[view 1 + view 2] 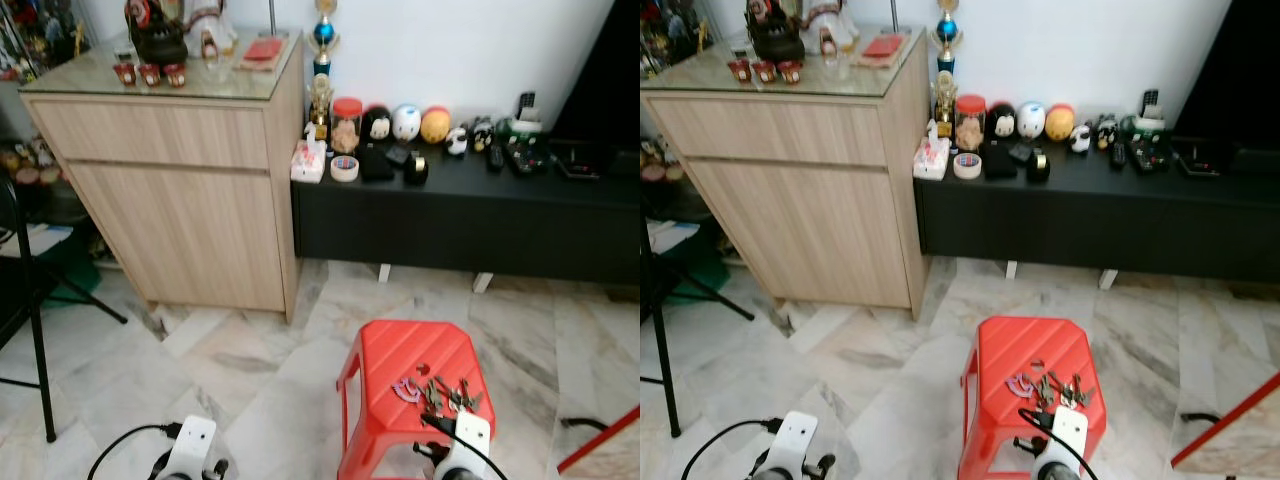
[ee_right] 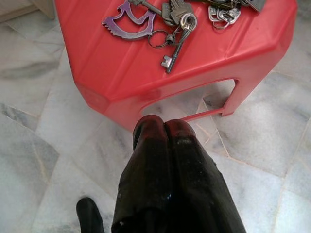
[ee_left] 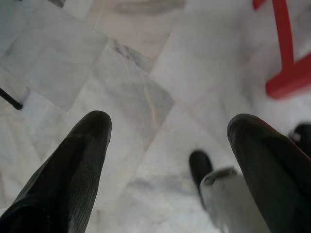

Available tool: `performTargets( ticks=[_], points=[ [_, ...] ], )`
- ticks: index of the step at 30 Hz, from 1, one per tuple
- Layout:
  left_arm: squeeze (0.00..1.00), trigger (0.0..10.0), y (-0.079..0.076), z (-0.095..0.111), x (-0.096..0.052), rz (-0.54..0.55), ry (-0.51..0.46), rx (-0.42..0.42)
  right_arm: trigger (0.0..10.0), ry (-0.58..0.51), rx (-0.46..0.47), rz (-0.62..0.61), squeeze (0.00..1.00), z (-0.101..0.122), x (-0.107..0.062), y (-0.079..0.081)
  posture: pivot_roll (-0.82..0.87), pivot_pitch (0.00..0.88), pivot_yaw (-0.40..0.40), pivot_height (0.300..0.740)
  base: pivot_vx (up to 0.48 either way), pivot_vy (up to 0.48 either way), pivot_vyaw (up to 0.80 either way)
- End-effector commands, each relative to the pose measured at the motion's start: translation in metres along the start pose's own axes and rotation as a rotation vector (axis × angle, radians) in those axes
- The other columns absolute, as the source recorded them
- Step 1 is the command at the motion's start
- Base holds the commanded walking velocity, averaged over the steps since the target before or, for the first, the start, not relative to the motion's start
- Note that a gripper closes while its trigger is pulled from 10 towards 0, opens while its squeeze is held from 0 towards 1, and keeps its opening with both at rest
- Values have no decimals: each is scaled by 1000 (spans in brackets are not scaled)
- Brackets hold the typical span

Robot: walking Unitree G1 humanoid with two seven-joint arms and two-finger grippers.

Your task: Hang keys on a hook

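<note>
A bunch of keys (image 1: 440, 392) with a purple tag (image 2: 127, 21) lies on top of a red plastic stool (image 1: 415, 365) on the marble floor. My right gripper (image 2: 164, 127) is shut with nothing in it, hanging just below and in front of the stool's near edge, short of the keys (image 2: 177, 19). My left gripper (image 3: 167, 131) hangs open over bare floor to the left of the stool. The wrists of both arms show at the bottom of the eye views.
A light wood cabinet (image 1: 180, 190) stands at the left against the wall. A low black bench (image 1: 460, 215) holds jars, toys and remotes. A black chair leg (image 1: 38, 360) is at far left. A red bar (image 1: 598, 442) and a cable cross the floor at lower right.
</note>
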State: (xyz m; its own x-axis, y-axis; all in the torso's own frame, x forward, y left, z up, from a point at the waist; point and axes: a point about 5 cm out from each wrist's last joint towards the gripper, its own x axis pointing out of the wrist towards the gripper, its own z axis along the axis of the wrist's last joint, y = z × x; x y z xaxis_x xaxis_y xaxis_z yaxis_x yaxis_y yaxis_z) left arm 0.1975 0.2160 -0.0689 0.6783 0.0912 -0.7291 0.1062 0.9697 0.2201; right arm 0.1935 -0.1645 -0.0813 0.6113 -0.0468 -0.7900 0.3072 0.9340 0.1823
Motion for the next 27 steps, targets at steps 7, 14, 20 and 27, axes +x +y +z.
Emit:
performTargets(
  ticks=[7, 14, 20, 27],
  points=[
    [0, 10000, 17, 50, 3, 73, -276, -130, 10000, -101, -28, -2, 0, 9, -1, -2, 112, 17, -58, 723, 0, 0, 0],
    [0, 10000, 12, 99, -8, 20, -598, -162, 10000, -452, -84, 57, 0, 70, -5, 14, 99, 21, -70, 723, 0, 0, 0],
    [0, 10000, 10, 98, -21, 13, -705, -189, 10000, -716, -90, 128, 0, 114, -21, 31, 81, 30, -77, 723, 0, 0, 0],
    [0, 10000, 11, 106, -43, 13, -826, -186, 10000, -807, -165, 207, 0, 107, -39, 37, 84, 39, -84, 723, 0, 0, 0]
  ],
)
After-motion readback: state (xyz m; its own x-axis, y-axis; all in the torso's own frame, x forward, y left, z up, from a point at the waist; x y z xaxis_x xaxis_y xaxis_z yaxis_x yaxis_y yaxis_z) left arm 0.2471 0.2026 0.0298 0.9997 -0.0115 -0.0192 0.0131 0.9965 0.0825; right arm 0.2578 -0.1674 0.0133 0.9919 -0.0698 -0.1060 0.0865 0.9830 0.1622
